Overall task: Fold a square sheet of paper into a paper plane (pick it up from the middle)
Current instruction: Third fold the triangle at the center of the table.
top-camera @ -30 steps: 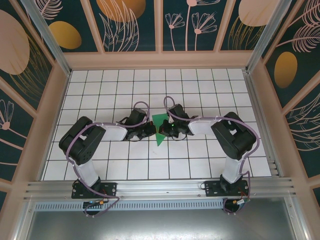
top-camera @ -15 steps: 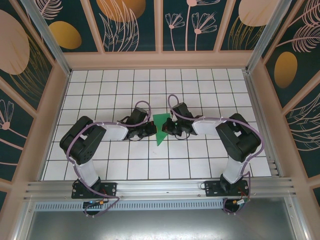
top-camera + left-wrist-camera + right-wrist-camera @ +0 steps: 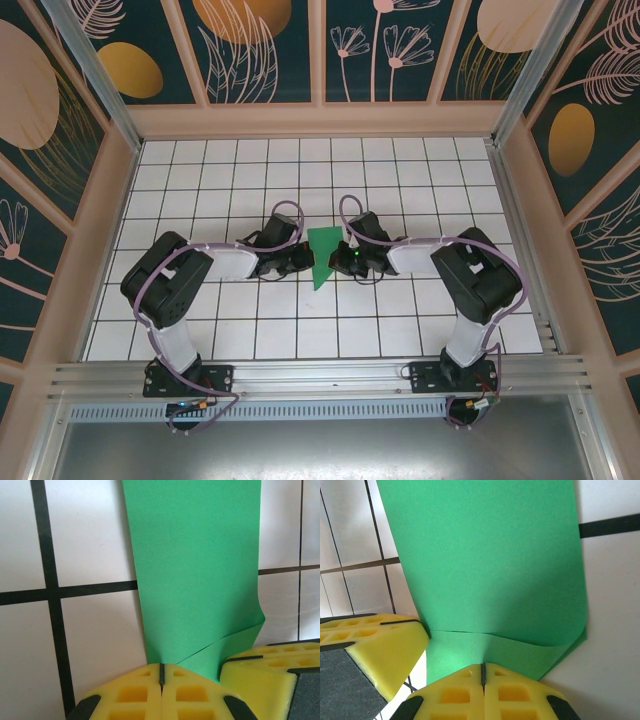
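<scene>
The bright green sheet of paper [image 3: 322, 243] lies on the white grid table, folded into a tapered shape whose point faces the arms. My left gripper [image 3: 306, 259] meets its left edge and my right gripper [image 3: 338, 262] its right edge. In the left wrist view the paper [image 3: 195, 565] runs up from the left gripper [image 3: 161, 672], whose yellow fingertips are shut with the tip on the paper's edge. In the right wrist view a curled folded flap [image 3: 490, 565] lies just ahead of the right gripper [image 3: 482, 672], shut, its tip resting on the lower layer.
The other arm's yellow finger [image 3: 262, 672] shows at the lower right of the left wrist view, and likewise [image 3: 372, 645] at the lower left of the right wrist view. Wooden walls [image 3: 320, 120] ring the tiled table [image 3: 200, 170]. An aluminium rail [image 3: 320, 375] runs along the near edge.
The right gripper has shifted a little to the right and nearer along the paper's edge. The left gripper and the paper have hardly moved.
</scene>
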`<state>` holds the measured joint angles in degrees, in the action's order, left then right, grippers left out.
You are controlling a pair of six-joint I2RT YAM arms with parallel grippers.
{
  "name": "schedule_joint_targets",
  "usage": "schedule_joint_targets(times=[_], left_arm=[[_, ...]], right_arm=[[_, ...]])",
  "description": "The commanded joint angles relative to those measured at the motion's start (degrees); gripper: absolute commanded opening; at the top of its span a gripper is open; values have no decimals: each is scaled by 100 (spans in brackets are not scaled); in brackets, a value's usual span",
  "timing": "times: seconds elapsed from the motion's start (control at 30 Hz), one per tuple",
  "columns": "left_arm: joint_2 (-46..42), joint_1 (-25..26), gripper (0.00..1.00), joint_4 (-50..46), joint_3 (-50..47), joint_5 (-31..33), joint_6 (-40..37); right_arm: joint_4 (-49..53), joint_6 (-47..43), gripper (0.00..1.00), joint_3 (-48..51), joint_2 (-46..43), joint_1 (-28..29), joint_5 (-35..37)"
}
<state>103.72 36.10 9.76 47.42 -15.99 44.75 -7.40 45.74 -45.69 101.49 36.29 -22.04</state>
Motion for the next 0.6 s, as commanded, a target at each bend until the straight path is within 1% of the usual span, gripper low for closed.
schedule_joint_targets(times=[0.0, 0.17, 0.23, 0.27, 0.37, 0.47, 0.57], left_arm=[[359, 1, 0, -677, 82, 597, -217], [-281, 1, 1, -407, 144, 450, -126], [-657, 1, 15, -227, -10, 434, 70], [-872, 8, 19, -69, -153, 410, 193], [-1372, 44, 25, 267, -589, 309, 516], [-1771, 109, 27, 583, -972, 91, 847], [-1909, 225, 25, 1012, -1235, -270, 1223]], right_arm=[[177, 161, 0, 257, 85, -61, 355], [210, 390, 0, 342, 106, -64, 476], [258, 444, 0, 342, 115, -62, 516], [268, 475, 0, 349, 124, -61, 525], [305, 537, 0, 374, 123, -61, 568], [339, 575, 0, 381, 133, -61, 595], [384, 586, 0, 365, 167, -61, 609]])
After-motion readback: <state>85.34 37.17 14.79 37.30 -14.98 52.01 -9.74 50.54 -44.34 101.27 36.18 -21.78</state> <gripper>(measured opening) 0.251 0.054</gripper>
